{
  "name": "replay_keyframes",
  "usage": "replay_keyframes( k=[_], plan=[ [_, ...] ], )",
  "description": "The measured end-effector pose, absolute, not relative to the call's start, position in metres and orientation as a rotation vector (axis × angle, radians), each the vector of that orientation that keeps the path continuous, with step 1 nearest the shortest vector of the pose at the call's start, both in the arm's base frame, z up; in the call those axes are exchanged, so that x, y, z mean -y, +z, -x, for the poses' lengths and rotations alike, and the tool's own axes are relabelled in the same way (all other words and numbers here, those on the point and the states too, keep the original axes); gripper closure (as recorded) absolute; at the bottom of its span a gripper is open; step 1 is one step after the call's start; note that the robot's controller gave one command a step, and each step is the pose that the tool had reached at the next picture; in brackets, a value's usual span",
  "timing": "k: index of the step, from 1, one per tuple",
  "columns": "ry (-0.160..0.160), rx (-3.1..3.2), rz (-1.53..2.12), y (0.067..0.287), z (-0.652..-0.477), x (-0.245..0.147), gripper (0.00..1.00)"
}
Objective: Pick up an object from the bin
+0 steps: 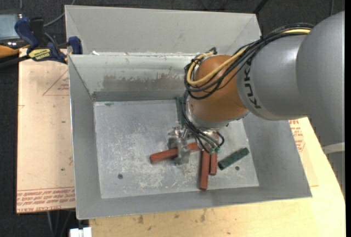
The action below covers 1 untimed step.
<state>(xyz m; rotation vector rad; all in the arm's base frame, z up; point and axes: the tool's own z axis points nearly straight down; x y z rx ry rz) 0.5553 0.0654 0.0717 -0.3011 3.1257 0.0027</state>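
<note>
Your gripper [181,149] is down on the floor of the grey metal bin [82,120], a little right of the floor's middle. The silver arm [296,77] comes in from the right, and its rounded orange wrist cover [216,93], with yellow and black cables [219,74] looped over it, sits directly above the gripper.

You will see the metal gripper end sitting on the right end of a reddish-brown stick [162,157]. This stick lies almost flat across the floor, and its free end points left towards the bare part of the bin. A short red piece [192,146] shows on the gripper's other side; you cannot tell whether it is the same stick carrying on or a separate one. You also cannot tell whether the fingers are open or closed, because the metal parts and the wrist cover hide the gap.

Count the rest like this. Two more reddish-brown sticks lie side by side just right of the gripper, running roughly towards the bin's near edge: a longer one [203,174] and a shorter one [213,164] touching it. One dark green stick [233,158] lies tilted just beyond them, further right. That gives you three red sticks you can be sure of and two green ones, the second partly hidden just beyond the gripper, beside the orange cover.

The left half of the floor carries only the first stick's free end, scuff marks and one small dark speck [120,176].
</note>
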Motion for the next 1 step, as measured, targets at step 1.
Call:
replay_keyframes(
  k=[1],
  plan=[
    [0.001,-3.117,0.299,0.2117,-0.5435,-0.0561,1.0]
  ],
)
